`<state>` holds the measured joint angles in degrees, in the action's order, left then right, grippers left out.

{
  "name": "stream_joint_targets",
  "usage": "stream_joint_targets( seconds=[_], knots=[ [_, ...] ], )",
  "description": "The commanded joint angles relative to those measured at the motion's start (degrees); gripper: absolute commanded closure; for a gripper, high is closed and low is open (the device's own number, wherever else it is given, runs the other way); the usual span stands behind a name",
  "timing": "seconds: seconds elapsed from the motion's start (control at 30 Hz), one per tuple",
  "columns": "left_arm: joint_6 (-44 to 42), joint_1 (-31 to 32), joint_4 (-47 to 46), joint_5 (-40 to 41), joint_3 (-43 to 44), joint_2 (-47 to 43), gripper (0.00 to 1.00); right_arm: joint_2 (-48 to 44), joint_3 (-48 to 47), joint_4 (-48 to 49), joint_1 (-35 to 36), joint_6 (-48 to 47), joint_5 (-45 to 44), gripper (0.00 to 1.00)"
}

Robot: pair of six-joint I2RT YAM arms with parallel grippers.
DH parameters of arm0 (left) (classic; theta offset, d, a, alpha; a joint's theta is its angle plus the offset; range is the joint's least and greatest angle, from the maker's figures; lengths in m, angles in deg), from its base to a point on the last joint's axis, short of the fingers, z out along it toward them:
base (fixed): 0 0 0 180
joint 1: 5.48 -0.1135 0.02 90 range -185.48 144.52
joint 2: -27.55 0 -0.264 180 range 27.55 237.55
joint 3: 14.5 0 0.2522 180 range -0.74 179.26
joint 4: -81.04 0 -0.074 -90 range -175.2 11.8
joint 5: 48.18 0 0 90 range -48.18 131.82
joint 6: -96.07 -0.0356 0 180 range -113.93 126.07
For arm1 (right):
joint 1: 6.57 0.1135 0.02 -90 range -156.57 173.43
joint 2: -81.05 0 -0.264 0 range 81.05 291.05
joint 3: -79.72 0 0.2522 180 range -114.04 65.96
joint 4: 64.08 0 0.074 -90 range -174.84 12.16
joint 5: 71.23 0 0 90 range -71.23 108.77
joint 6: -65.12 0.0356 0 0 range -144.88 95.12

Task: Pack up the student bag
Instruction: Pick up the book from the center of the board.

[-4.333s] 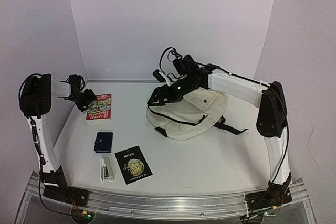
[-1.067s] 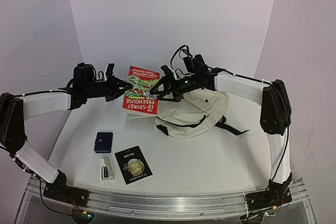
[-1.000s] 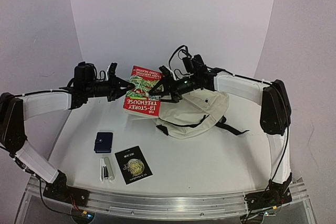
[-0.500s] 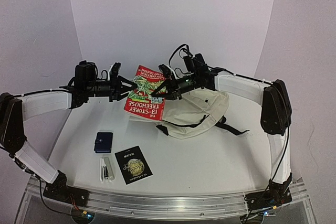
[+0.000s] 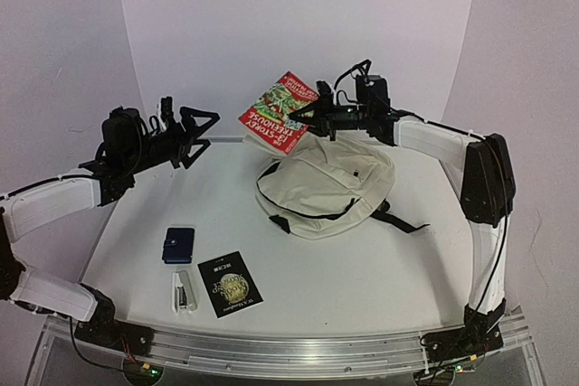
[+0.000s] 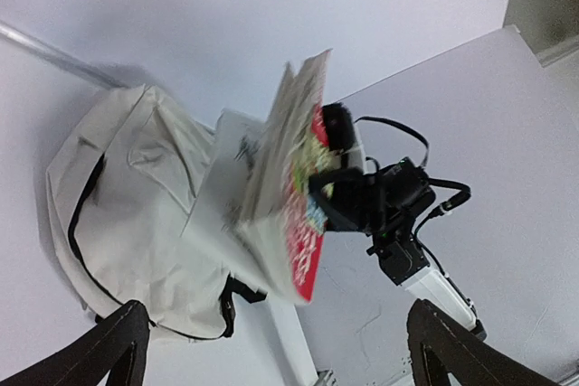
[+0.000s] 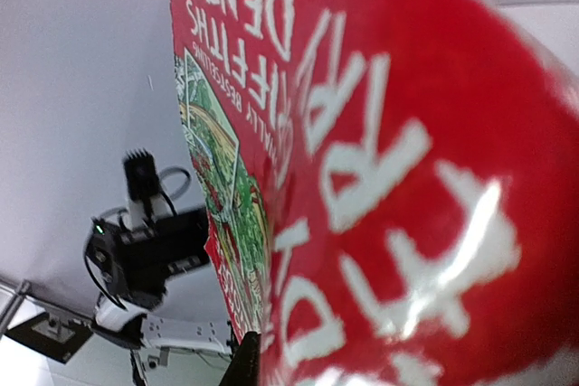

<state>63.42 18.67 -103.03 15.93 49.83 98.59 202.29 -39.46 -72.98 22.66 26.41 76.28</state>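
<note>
The student bag (image 5: pixel 326 189), a cream backpack with black zip lines and straps, lies at the table's middle right. A red book (image 5: pixel 281 112) hangs tilted in the air above the bag's back left edge, with my right gripper (image 5: pixel 305 116) shut on its right edge. The book's red cover (image 7: pixel 389 178) fills the right wrist view, and one dark finger (image 7: pixel 246 361) shows at its lower edge. My left gripper (image 5: pixel 196 124) stands open and empty to the book's left, apart from it. The left wrist view shows the book (image 6: pixel 294 187) beside the bag (image 6: pixel 127 196).
A blue wallet (image 5: pixel 178 245), a white stapler (image 5: pixel 184 292) and a black booklet (image 5: pixel 230 284) lie on the table (image 5: pixel 362 268) at the front left. White walls close the back and both sides.
My left gripper has opened, let go of the book and drawn back to the left. The right gripper has shut on the book and lifted it up and right, over the bag.
</note>
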Motion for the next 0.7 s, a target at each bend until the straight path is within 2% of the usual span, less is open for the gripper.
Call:
stream_joint_targets(
  seconds=[0.0, 0.07, 0.23, 0.4, 0.53, 0.6, 0.67],
  knots=[
    [7.66, 4.72, -11.90, 7.47, -5.07, 2.51, 0.00, -4.34, 2.40, 22.69, 0.45, 15.07, -3.04, 1.00],
    [8.28, 7.14, -14.42, 9.62, -5.20, 3.92, 0.00, -4.09, 3.39, 26.27, 0.47, 18.05, -3.67, 1.00],
    [9.16, 11.22, -19.86, 11.03, -2.64, 9.82, 0.00, -4.32, 5.09, 27.88, 0.57, 19.09, -4.73, 1.00],
    [10.23, 12.87, -29.03, 10.21, -1.27, 15.27, 0.00, -5.25, 7.40, 28.68, 0.69, 18.81, -5.29, 1.00],
    [10.72, 13.33, -30.40, 10.42, 0.82, 17.46, 0.00, -6.03, 9.36, 28.80, 1.59, 17.88, -5.13, 1.00],
    [11.28, 13.36, -30.80, 10.68, 1.87, 18.51, 0.05, -6.38, 10.32, 29.00, 2.15, 17.59, -5.18, 1.00],
    [12.21, 13.39, -32.59, 11.32, 1.99, 19.38, 0.15, -6.75, 11.11, 29.25, 2.64, 17.23, -5.22, 0.99]
  ],
)
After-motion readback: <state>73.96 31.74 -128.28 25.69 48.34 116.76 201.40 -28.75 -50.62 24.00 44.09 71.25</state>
